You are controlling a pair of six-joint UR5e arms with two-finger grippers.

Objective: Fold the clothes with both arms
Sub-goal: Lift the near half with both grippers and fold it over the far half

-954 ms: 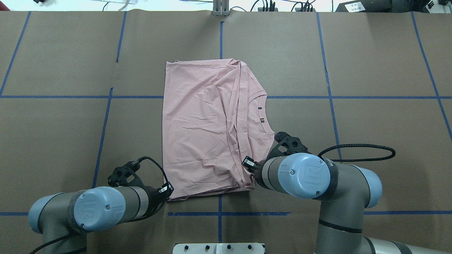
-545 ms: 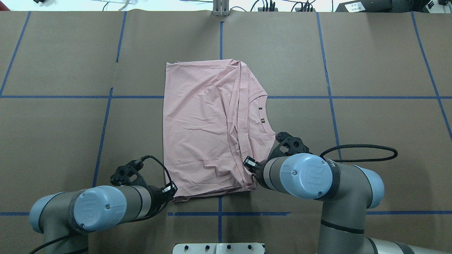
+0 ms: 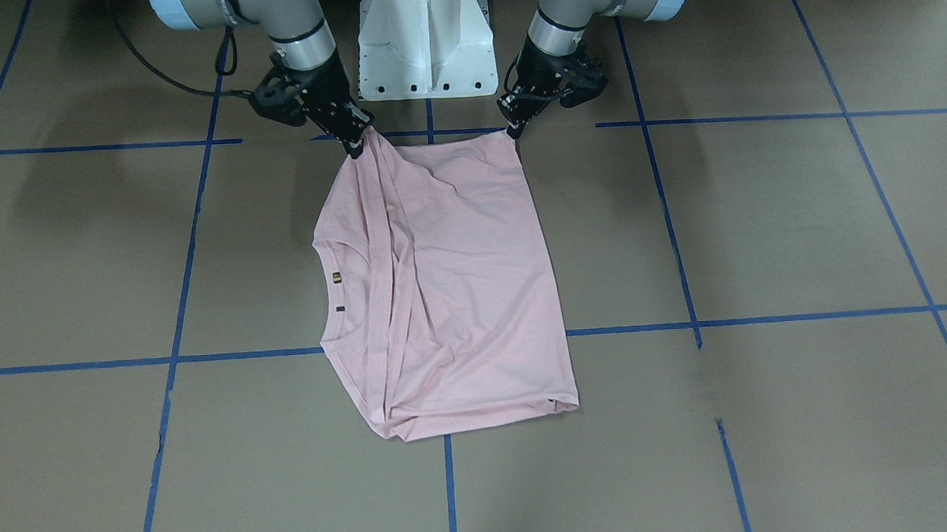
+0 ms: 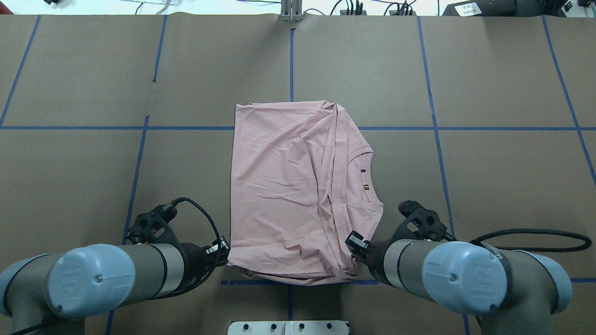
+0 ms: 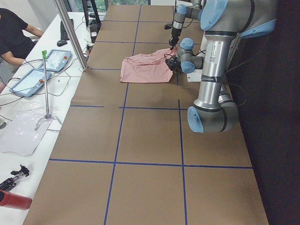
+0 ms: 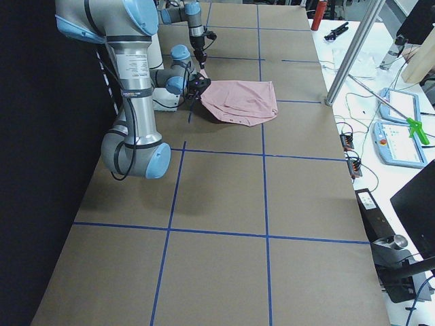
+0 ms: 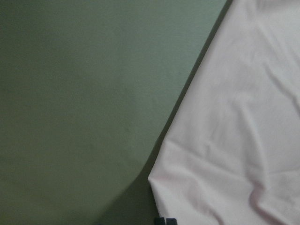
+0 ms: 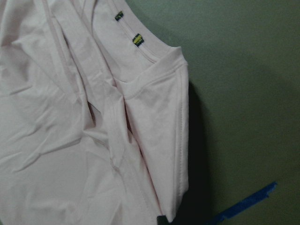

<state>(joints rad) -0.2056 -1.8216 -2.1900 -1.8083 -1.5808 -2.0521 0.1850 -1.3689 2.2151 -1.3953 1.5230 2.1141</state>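
The pale pink T-shirt [image 3: 458,282] [image 4: 288,195] lies folded lengthwise on the brown paper table, collar and small tags toward my right side. Its two near corners are lifted a little off the table. My left gripper [image 3: 513,132] is shut on the near left corner. My right gripper [image 3: 357,149] is shut on the bunched near right corner. Seen from overhead, the black fingertips show at the shirt's near edge. The left wrist view shows the shirt's edge [image 7: 234,140]. The right wrist view shows the collar and a sleeve [image 8: 154,117]. The printed front is hidden.
The white pedestal base [image 3: 425,39] stands just behind the shirt's near edge. A black cable loop [image 4: 535,239] trails from my right arm. Blue tape lines [image 4: 291,51] cross the table. At the far edge are a metal post [image 5: 70,33], teach pendants [image 5: 56,58] and a seated person [image 5: 11,37].
Both arms have risen, and the right one has drawn back toward the robot base and shifted right. The shirt has slid with them, nearer the base and a little to the right.
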